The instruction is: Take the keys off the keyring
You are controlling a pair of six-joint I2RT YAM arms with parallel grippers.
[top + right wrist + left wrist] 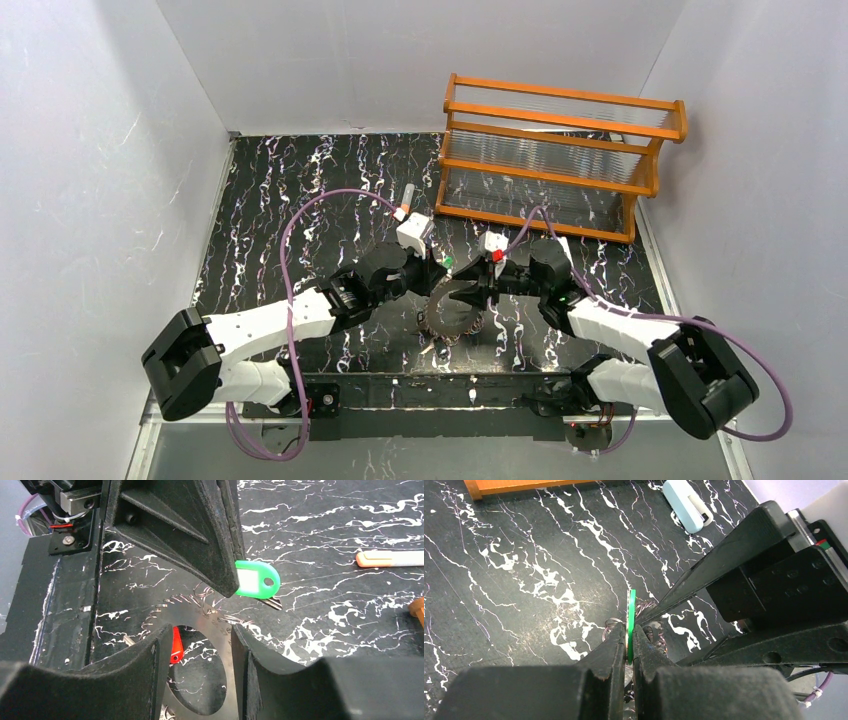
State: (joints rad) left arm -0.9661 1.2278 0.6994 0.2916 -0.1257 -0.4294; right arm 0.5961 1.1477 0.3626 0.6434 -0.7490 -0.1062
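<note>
Left wrist view: the left gripper has its two black fingers pressed together on the small green plastic key tag, which is seen edge-on as a thin strip standing up out of the pinch. Thin brownish wire coils show just behind it. From the right wrist camera the same tag shows its flat face, with a white label, a small hole at its free end and a bit of metal blade under it. It hangs just past the far rim of the flat grey-brown toothed metal keyring; I cannot tell whether it is joined to that ring. The right gripper has its fingers parted and holds nothing, with the ring's band showing in the gap between them. A small red key tag sits in the ring's dark hole, just beside one finger. Seen from above, the keyring is between the two arms held up in the air over the black white-veined table. Farther out are an orange-and-grey tube, a pale white-blue clip and an orange wooden rack.
</note>
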